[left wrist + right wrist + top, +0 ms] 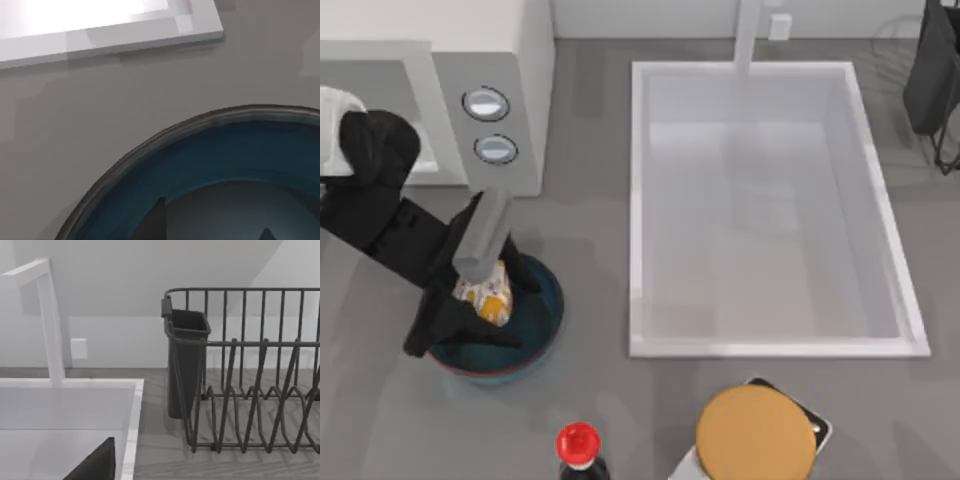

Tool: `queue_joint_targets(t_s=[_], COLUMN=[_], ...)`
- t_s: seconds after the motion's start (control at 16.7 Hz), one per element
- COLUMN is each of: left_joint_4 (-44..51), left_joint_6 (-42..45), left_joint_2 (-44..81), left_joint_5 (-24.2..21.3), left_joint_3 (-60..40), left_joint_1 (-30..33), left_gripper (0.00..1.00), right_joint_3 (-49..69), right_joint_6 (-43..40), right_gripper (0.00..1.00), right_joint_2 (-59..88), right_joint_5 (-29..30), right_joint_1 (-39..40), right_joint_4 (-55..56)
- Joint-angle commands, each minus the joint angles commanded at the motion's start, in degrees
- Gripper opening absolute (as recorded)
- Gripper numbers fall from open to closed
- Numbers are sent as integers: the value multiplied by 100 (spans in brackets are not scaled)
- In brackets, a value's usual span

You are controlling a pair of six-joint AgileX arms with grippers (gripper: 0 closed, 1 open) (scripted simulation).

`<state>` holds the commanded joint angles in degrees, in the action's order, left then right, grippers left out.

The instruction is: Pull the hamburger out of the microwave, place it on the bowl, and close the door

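Left gripper [485,300] down over the blue bowl [545,320] near the front-left part of the counter [590,200], fingers wide apart around the hamburger [488,295], whose white-and-orange wrapper sits low inside the bowl's dark hollow. From the left wrist view, bowl rim [150,142] close below, with a dark fingertip [156,220] over its blue inner wall. Contact between hamburger and bowl floor impossible to confirm. Step in hand, by judgement: setting the hamburger down in the bowl, with the pull from the microwave [515,90] at the back-left corner already done. Next move likely calls for letting the hamburger go, lifting straight up clear of the rim, then swinging back toward the microwave to push the door shut; door panel itself hard to make out here. Right arm [930,70] held back toward the front, out of the top view, facing the sink's right edge and the dish rack [250,370]; finger state there not possible to tell.
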<state>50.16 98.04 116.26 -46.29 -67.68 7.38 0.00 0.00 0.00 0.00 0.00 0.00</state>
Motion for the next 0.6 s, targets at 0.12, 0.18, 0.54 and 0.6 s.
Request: queue_joint_targets(t_s=[0.12,0.18,0.54,0.6], left_joint_4=[-247,-282,-282,-282], left_joint_6=[-113,-132,-132,-132], left_joint_2=[77,99,99,99], left_joint_5=[-14,-13,-13,-13], left_joint_3=[120,145,145,145], left_joint_1=[91,106,106,106], left_gripper=[0,0,23,30], right_joint_3=[0,0,0,0], right_joint_6=[0,0,0,0], right_gripper=[100,100,100,100], right_joint_2=[0,0,0,0], right_joint_5=[0,0,0,0], right_joint_1=[0,0,0,0], right_joint_4=[0,0,0,0])
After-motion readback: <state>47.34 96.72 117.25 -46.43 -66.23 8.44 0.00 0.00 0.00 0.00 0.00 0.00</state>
